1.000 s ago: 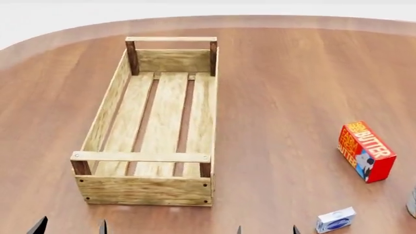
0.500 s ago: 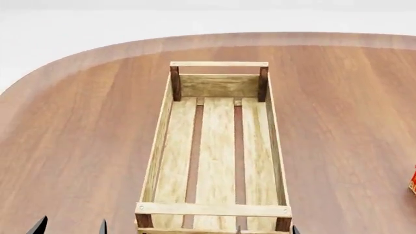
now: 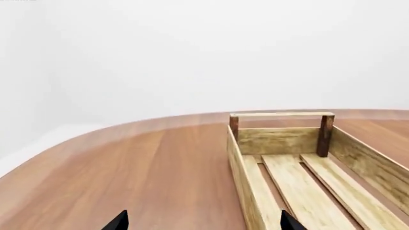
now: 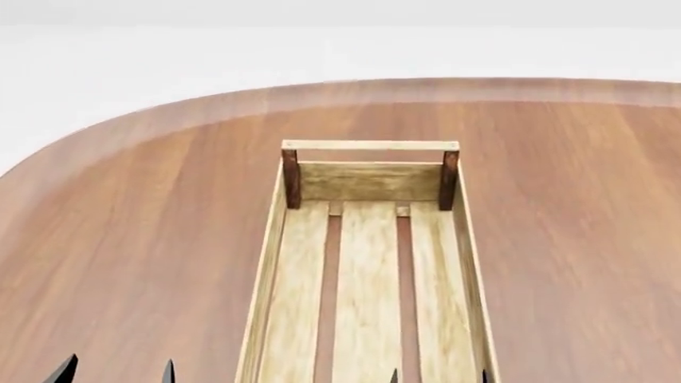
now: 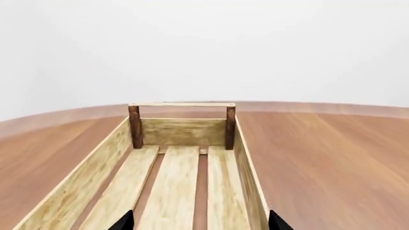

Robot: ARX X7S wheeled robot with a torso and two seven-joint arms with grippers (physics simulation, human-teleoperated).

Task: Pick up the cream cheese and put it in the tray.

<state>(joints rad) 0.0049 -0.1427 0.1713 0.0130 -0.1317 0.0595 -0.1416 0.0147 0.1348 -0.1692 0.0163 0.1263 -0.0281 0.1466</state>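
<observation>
At the lower left edge of the head view, two dark fingertips of the left pincer (image 4: 117, 372) poke up, spread apart with nothing between them, over bare worktop (image 4: 127, 239). The left wrist view shows the same tips parted, the tray beside them.

Centre frame lies the tray (image 4: 273, 263), a light-wood slatted crate running away from the robot, its far end closed by dark brown posts and a pale rail. Its slats are bare. The right pincer (image 4: 438, 375) shows only two tips, parted, over the tray's near part; in the right wrist view they straddle the slats.

The cream cheese is not visible in any view.

The worktop is reddish-brown wood with a rounded far edge; behind it, plain white. No writing is visible.
</observation>
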